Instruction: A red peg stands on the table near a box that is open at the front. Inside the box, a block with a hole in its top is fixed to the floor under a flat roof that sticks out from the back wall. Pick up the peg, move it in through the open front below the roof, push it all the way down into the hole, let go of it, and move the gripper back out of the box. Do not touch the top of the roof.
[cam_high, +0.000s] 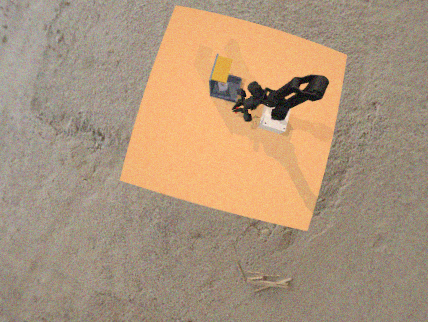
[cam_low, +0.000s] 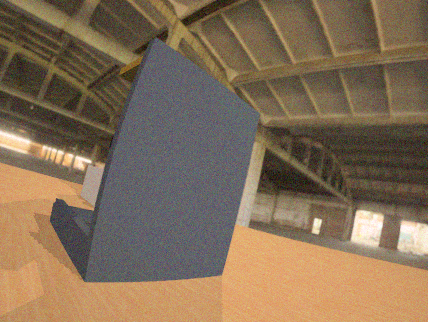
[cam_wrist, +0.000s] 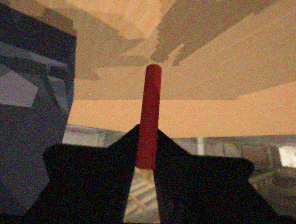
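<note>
My gripper (cam_high: 237, 108) (cam_wrist: 145, 128) is shut on the red peg (cam_high: 236, 111) (cam_wrist: 151, 95), just to the right of the box's low end in the top view. In the wrist view the peg runs upright between the fingertips. Whether its foot touches the table cannot be told. The dark blue-grey box (cam_high: 227, 94) (cam_low: 170, 165) (cam_wrist: 30, 135) stands beside the gripper, on the left in the wrist view. Its yellow roof (cam_high: 222, 69) shows from above. A pale patch (cam_high: 222, 87) inside may be the block; its hole cannot be made out. The tall wall hides the gripper in the exterior view.
The orange table top (cam_high: 190, 150) (cam_low: 320, 280) carries the box and the arm's white base (cam_high: 274, 124). The dark arm (cam_high: 292, 92) reaches over from the right. The box's tall wall and jutting roof are the nearest obstacles.
</note>
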